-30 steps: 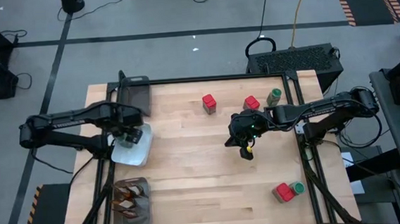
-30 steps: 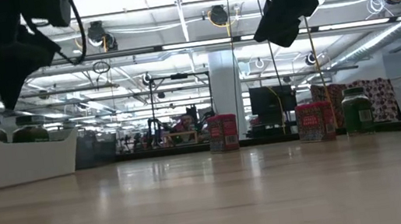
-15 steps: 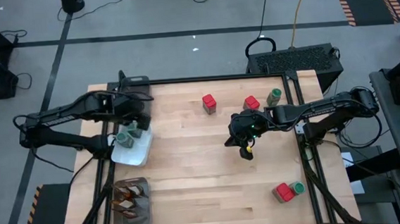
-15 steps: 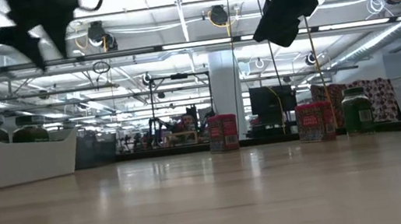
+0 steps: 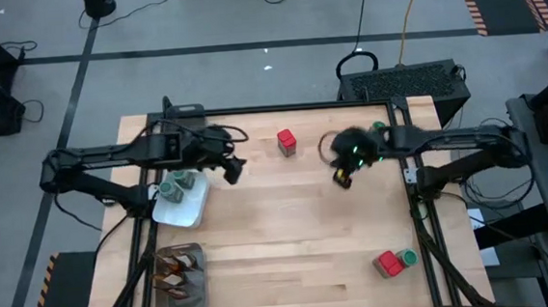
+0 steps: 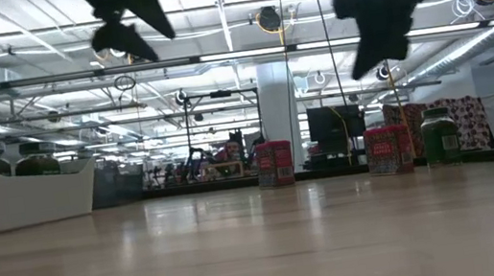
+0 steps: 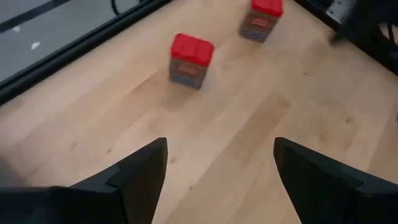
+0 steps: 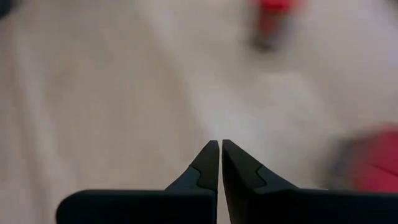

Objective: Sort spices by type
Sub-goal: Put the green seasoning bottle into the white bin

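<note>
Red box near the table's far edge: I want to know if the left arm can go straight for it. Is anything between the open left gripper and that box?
Nothing visible. Bare wood lies between the left gripper and the red box; the left wrist view shows the same open stretch.

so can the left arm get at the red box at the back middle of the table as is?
Probably yes. The left gripper is open and empty, above bare wood, facing the red box. Nothing lies between them. The right gripper hangs farther right, fingers shut.
</note>
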Motion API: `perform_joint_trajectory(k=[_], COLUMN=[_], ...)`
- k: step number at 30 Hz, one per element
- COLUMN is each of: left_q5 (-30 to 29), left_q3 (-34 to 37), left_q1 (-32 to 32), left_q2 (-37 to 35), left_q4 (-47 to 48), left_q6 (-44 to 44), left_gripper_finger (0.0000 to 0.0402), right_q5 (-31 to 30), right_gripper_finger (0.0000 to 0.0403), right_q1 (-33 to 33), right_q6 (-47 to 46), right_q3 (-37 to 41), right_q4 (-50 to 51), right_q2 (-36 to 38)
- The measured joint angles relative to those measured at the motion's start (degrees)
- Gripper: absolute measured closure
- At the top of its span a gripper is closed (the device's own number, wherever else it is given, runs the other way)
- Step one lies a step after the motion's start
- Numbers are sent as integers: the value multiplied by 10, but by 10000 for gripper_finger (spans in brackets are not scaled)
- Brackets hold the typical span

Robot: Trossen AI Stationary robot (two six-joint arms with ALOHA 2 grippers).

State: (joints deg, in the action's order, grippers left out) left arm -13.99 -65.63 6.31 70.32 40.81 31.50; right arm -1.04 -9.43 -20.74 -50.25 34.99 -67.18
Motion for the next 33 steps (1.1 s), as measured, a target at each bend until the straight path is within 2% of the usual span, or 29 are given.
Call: perform_joint_trajectory(k=[3,9,14,17,22,26,30,33], left_q5=[18,64,92,105,110,110,110,110], left_q3=[0,0,0,0,0,0,0,0], left_q1=[0,2,5,8,8,8,8,8], left_q2=[30,75,91,92,92,92,92,92], left_q4=[-30,-75,-94,-103,-105,-105,-106,-106], left_q6=[-36,-66,-68,-64,-49,-39,-33,-22], left_gripper_finger=[104,104,104,104,104,104,104,104], right_q5=[-39,-36,-34,-18,-23,-27,-52,-66], right_gripper_finger=[403,397,373,338,252,189,147,132], right_q1=[-66,-209,-348,-407,-466,-476,-467,-460], right_q6=[-10,-8,4,24,53,68,64,57], right_q3=[0,0,0,0,0,0,0,0], right_q4=[66,133,158,157,155,145,142,147], right_q2=[41,88,76,55,28,9,-13,-32])
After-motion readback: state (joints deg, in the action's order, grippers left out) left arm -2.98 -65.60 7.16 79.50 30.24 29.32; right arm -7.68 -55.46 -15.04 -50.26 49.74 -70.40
